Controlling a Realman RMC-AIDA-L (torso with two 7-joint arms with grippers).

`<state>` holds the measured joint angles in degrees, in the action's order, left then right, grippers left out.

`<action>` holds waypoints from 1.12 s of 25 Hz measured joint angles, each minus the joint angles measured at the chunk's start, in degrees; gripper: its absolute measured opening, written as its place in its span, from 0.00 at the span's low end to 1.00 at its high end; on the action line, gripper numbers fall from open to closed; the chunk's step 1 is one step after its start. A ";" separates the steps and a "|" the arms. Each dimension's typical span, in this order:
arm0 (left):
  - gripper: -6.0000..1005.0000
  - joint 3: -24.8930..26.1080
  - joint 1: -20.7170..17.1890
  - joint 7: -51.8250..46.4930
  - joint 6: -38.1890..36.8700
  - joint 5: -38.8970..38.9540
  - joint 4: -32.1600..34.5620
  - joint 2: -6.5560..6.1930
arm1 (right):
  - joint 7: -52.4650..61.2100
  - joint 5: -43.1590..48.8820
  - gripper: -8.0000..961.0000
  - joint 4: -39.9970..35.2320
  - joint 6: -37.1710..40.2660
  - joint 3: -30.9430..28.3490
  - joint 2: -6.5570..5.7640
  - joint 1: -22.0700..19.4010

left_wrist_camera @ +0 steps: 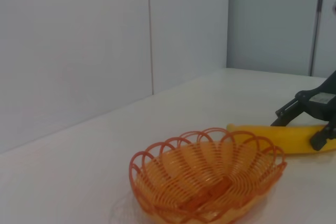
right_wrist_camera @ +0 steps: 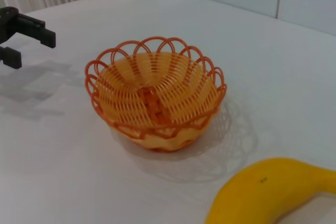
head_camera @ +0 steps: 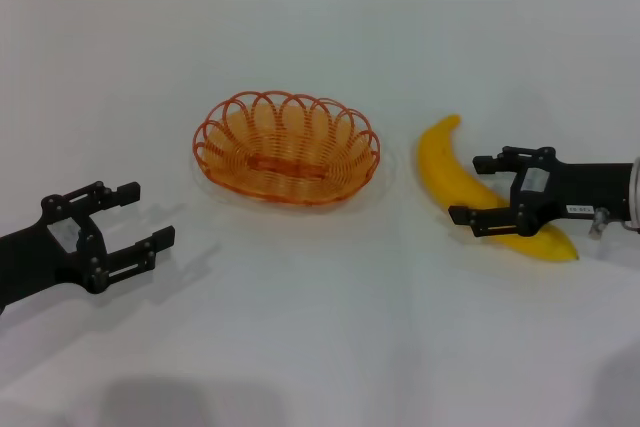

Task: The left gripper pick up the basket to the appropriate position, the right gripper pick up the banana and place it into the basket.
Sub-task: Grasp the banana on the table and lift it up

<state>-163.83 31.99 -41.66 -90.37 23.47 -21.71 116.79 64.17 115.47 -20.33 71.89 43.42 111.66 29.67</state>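
1. The basket [head_camera: 287,148] is seen standing upright on the white table [head_camera: 320,327], about midway between the left and right edges and somewhat toward the far edge. Nothing is held in it.
2. The banana [head_camera: 470,190] is found lying flat on the table to the right of the basket, near it but not touching, with one pointed end turned toward the far edge and the other toward the right edge.
3. The right gripper [head_camera: 485,189] is placed at the banana, reaching in from the right edge. Its fingers are spread wide and set on either side of the fruit's middle; whether the pads touch the peel cannot be told, and the banana is not lifted.
4. The left gripper [head_camera: 142,215] is held near the left edge, toward the near side, well apart from the basket. Its fingers are spread wide and nothing is held between them.
5. In the left wrist view, the basket [left_wrist_camera: 207,179] is shown close by, with the banana [left_wrist_camera: 283,137] and the right gripper [left_wrist_camera: 310,121] behind it.
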 joint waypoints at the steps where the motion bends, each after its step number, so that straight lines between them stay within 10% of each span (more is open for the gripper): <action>1: 0.73 0.00 0.00 0.00 0.00 0.00 0.00 0.00 | 0.00 0.00 0.93 -0.01 -0.11 -0.03 0.13 0.13; 21: 0.73 0.00 0.26 0.18 -0.43 -0.30 0.09 0.10 | 2.20 0.11 0.92 -0.03 -0.60 0.15 0.42 0.95; 28: 0.73 0.00 0.12 0.10 -0.43 -0.27 0.09 0.07 | 2.22 0.12 0.63 -0.09 0.29 0.25 0.40 1.31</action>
<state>-163.83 32.11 -41.56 -90.79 23.21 -21.62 116.87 66.39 115.59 -20.42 72.18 43.67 112.06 30.97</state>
